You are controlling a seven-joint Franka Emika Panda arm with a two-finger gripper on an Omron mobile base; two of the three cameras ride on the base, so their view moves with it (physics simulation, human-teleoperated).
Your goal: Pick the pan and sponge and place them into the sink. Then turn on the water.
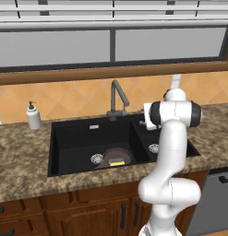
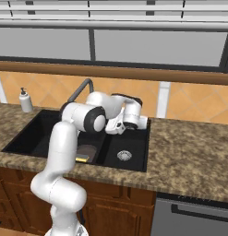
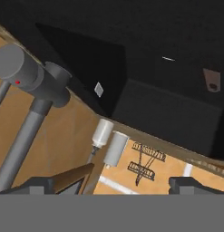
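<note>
The round dark brown pan [image 1: 116,157] is sitting in the big basin of the black double-basin sink [image 1: 71,138], and the little yellow sponge [image 1: 117,162] is lying on it. So what's left is the water. The dark grey gooseneck faucet [image 1: 117,99] is just to the left of my claw [image 3: 111,183] in the hand view, base up close, neck running away. Claw's spread wide open, holding nothing, touching nothing as far as I can tell.

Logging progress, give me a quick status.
End effector open, empty, near faucet. Pan and sponge in sink. No water running.
</note>
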